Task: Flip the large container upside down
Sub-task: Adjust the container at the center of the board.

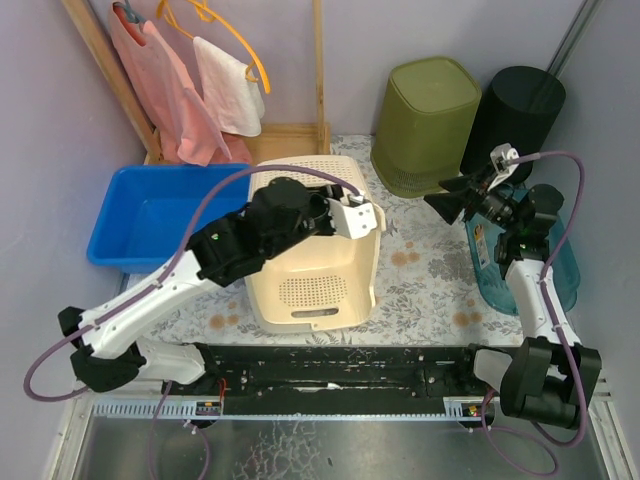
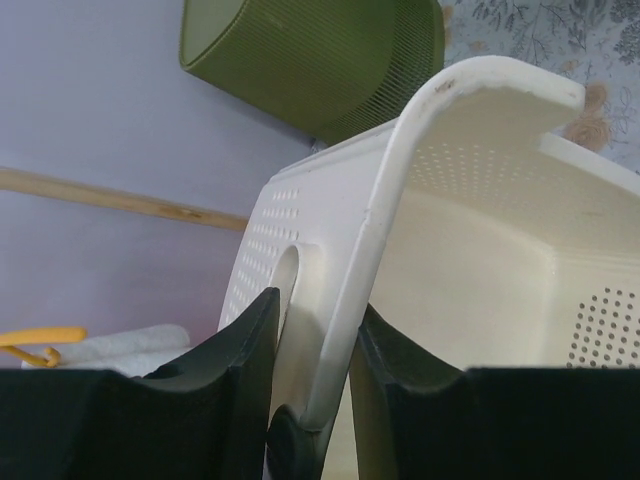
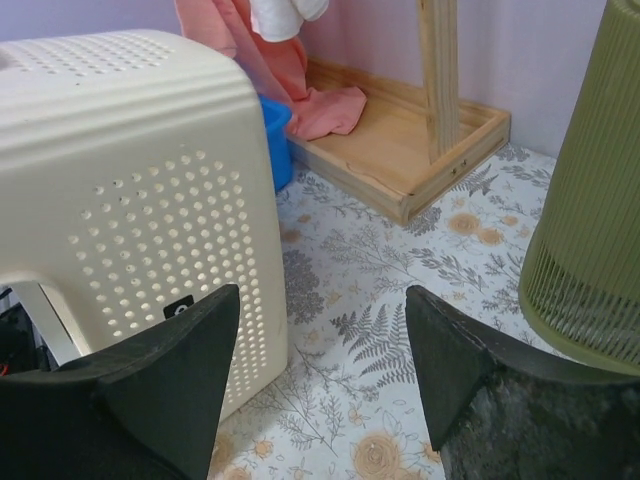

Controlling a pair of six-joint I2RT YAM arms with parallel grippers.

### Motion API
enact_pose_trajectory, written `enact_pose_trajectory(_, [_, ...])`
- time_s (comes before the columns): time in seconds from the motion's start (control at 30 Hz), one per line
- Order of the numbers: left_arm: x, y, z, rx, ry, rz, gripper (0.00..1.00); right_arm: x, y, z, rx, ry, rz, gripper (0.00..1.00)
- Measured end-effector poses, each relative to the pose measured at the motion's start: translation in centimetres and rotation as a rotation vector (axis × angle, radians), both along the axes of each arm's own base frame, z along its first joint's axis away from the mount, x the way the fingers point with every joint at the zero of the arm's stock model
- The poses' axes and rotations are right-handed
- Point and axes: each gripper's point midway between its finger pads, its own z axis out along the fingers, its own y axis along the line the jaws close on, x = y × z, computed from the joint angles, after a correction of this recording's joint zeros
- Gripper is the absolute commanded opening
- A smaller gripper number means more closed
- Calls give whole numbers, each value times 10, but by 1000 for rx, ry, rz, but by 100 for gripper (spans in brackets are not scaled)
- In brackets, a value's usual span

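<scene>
**Nearly Clamped, Not Yet Over**

From above: shows the large container (image 1: 318, 255) tipped onto a side in the middle of the table (image 1: 420, 285), between the blue tub (image 1: 140, 215) and the green bin (image 1: 425, 125). Puts the left gripper (image 1: 352, 215) at its right-hand rim and the right gripper (image 1: 447, 205) well apart further right, spread wide and carrying nothing. Leaves the direction of the mouth hard to read under the left arm.

From the left wrist: sets the fingers (image 2: 235, 390) narrowly either side of the cream rim (image 2: 350, 290), beside a handle cut-out. Cannot settle whether both pads press the plastic, so cannot call it a firm hold. Cuts the fingers' bases off at the lower edge.

From the right wrist: looks past open, empty jaws at a perforated wall of the large container, with the wooden frame (image 3: 400, 150) behind. Crops that wall at the left edge.

Likely trouble from here: a thin-rim pinch slipping once the weight swings over. Flexing of the plastic out of the jaws. Sliding across the table instead of rolling. Knocking the green bin or the right gripper on the way round.
</scene>
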Motion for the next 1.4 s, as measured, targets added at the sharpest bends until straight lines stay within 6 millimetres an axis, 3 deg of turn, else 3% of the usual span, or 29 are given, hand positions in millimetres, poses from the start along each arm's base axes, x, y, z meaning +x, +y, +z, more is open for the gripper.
enact_pose_trajectory(0.17, [-3,-32,-11,41,-43,-4,0,-3,0,-2,-80,-1,3,75])
enact_pose_trajectory(0.3, [-12,-60,-24,71,-92,-57,0,2,-11,18,-229,-51,-42,75])
enact_pose_trajectory(0.37, [-16,-70,-33,85,-125,-93,0,9,-26,37,-334,-81,-131,75])
enact_pose_trajectory(0.47, [-10,-84,-28,68,-195,-111,0,14,-57,74,-506,-132,-296,75])
enact_pose_trajectory(0.53, [-5,-89,-27,73,-224,-110,0,10,-73,92,-601,-176,-384,76])
enact_pose_trajectory(0.6, [0,-99,-29,86,-253,-113,0,-4,-87,97,-685,-207,-457,76])
enact_pose_trajectory(0.67, [1,-104,-32,96,-264,-122,11,-20,-91,97,-735,-212,-482,79])
enact_pose_trajectory(0.7, [1,-108,-33,101,-269,-127,20,-24,-91,97,-745,-212,-484,79])
enact_pose_trajectory(0.73, [-1,-111,-34,102,-277,-133,37,-29,-90,97,-751,-215,-479,80])
enact_pose_trajectory(0.77, [-2,-114,-34,101,-284,-133,45,-31,-89,97,-753,-216,-471,80])
enact_pose_trajectory(0.83, [-4,-117,-34,86,-283,-132,46,-36,-81,98,-744,-216,-426,81])
enact_pose_trajectory(0.87, [-5,-117,-35,86,-281,-132,58,-36,-79,99,-740,-216,-411,81])
enact_pose_trajectory(0.9, [-5,-117,-34,81,-284,-131,93,-37,-76,101,-733,-218,-392,82])
enact_pose_trajectory(0.93, [-6,-119,-33,73,-277,-131,99,-36,-74,103,-727,-220,-378,82])
enact_pose_trajectory(1.03, [-8,-116,-49,110,-236,-128,100,-32,-67,103,-707,-216,-330,85])
enact_pose_trajectory(1.17, [-7,-110,-46,113,-222,-102,100,-38,-51,104,-662,-218,-239,86])
enact_pose_trajectory(1.33, [-4,-93,-37,104,-186,-37,100,-53,-28,133,-605,-294,-123,87])
enact_pose_trajectory(1.4, [0,-87,-24,75,-156,-9,100,-61,-18,149,-589,-331,-63,86])
